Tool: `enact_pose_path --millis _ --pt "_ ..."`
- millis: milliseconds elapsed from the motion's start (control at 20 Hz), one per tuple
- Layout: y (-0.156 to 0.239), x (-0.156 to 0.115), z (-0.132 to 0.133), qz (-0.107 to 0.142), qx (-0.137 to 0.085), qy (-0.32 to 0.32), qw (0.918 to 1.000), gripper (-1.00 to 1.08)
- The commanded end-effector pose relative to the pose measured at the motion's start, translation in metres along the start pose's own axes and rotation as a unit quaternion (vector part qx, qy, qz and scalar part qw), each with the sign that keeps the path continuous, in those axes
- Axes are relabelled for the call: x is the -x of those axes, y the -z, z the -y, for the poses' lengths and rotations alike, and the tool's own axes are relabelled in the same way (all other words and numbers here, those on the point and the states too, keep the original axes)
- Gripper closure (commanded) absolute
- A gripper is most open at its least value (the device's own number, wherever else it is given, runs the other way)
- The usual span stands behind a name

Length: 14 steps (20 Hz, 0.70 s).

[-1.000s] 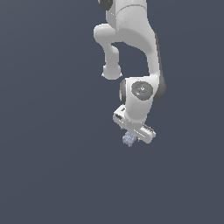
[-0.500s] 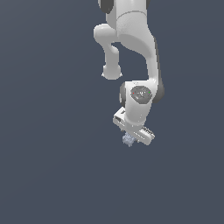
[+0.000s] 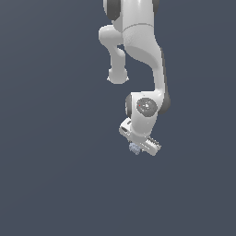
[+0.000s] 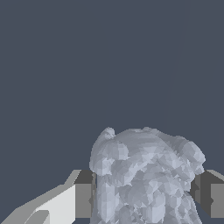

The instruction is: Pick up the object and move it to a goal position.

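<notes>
The object (image 4: 144, 175) is a lumpy pale grey-blue clump that fills the space between my two fingers in the wrist view, not yet gripped by the dark pads (image 4: 85, 192) on both sides. In the exterior view the same object (image 3: 134, 148) shows as a tiny speck under the white hand. My gripper (image 3: 137, 147) is open around it and hangs from the bent white arm (image 3: 138, 55). The fingers themselves are mostly hidden behind the hand in the exterior view. No goal marker shows in either view.
A plain dark grey-blue background (image 3: 55, 175) surrounds the arm in both views, with no other objects or edges visible.
The hand has shifted very slightly downward and toward the exterior view's left; the object is not yet gripped.
</notes>
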<state>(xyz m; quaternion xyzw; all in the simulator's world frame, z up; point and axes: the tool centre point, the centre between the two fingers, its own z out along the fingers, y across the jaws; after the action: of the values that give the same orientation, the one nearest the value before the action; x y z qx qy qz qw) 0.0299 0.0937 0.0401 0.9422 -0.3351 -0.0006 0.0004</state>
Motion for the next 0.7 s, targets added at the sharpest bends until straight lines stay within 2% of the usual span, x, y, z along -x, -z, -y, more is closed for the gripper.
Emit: enact_pose_path --millis 0,650 --pt "-0.0002 -0.0004 0.0006 0.0 -0.001 0.0 1.0 1.08" --pt "0.0038 -0.0015 -0.0019 0.0 -0.001 0.0 1.0 1.08"
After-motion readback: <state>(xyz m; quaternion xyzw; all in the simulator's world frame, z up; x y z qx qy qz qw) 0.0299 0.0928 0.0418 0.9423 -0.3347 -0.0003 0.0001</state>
